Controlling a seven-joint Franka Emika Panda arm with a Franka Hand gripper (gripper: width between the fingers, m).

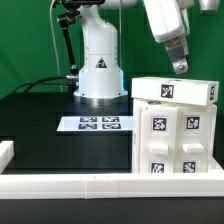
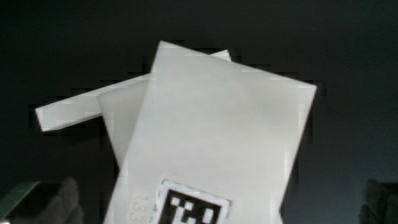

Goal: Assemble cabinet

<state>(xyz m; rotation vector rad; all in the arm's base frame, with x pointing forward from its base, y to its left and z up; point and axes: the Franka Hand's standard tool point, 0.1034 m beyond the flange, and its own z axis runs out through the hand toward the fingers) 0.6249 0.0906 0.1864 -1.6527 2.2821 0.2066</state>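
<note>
Flanking cabinet [image 1: 172,130]: marker board [image 1: 95,124], rail [image 1: 70,183].

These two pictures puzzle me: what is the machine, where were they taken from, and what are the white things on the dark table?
The machine is a robot arm, its white base standing at the back of the black table. One picture comes from a camera off to the side. The other comes from a camera on the arm's wrist, looking down at a white cabinet piece. The arm's hand hangs above the cabinet, a white box with checkered stickers. It seems to hold nothing; it is open. The flat sheet with stickers is the marker board, which stays put.
</note>
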